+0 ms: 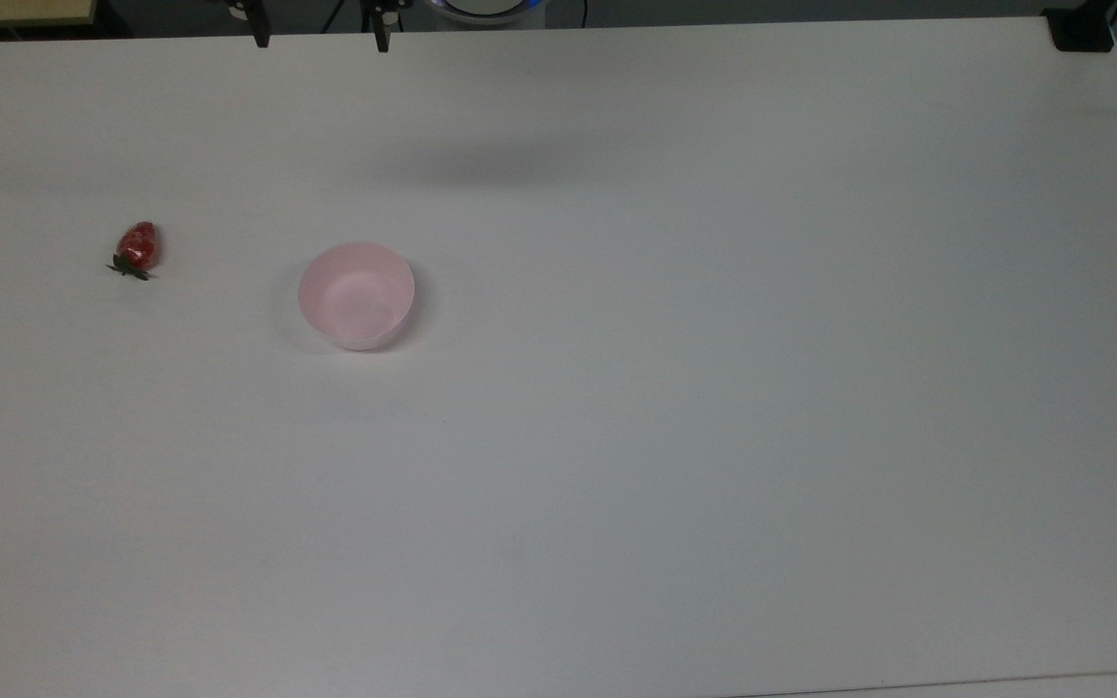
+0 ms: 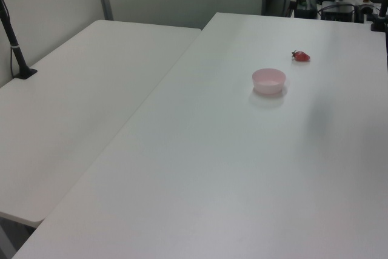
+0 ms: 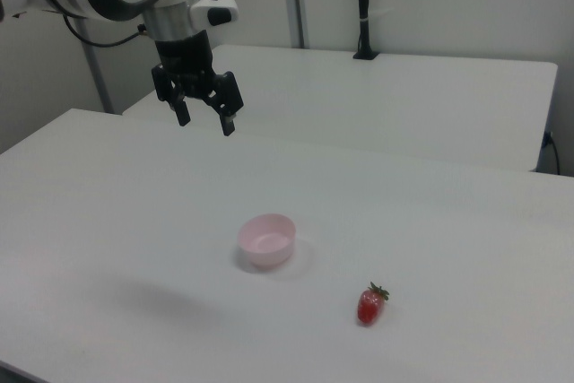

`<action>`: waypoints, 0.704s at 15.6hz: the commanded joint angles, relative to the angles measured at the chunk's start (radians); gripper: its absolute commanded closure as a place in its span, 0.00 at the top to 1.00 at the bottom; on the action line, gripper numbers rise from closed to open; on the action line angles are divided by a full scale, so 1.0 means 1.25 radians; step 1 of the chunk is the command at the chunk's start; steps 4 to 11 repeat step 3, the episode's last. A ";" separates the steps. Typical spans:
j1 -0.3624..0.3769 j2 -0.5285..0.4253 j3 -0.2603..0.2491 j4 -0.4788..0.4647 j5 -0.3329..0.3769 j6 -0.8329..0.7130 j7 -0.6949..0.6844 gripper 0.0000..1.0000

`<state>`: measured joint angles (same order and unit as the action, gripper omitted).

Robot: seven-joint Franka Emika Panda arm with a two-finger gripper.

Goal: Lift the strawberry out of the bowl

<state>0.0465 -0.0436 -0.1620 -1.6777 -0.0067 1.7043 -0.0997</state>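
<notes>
A small red strawberry with a green cap lies on the white table, outside the bowl and to the top view's left of it. The pale pink bowl stands upright with nothing in it. The right view has the strawberry in front and to the right of the bowl. My gripper hangs open and holds nothing, high above the table behind the bowl. In the top view the gripper sits at the upper edge, its two dark fingers wide apart. The left view shows the strawberry beyond the bowl.
A second white table adjoins this one, with a black clamped post on it. A black clamp sits at the top view's upper right corner. The robot base stands at the table's far edge.
</notes>
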 commanded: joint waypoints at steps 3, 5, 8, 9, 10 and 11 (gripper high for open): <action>-0.002 -0.009 0.004 -0.014 0.020 0.016 0.028 1.00; -0.002 -0.009 0.004 -0.014 0.020 0.016 0.028 1.00; -0.002 -0.009 0.004 -0.014 0.020 0.016 0.028 1.00; -0.002 -0.009 0.004 -0.014 0.020 0.016 0.028 1.00; -0.002 -0.009 0.004 -0.014 0.020 0.016 0.028 1.00; -0.002 -0.009 0.004 -0.014 0.020 0.016 0.028 1.00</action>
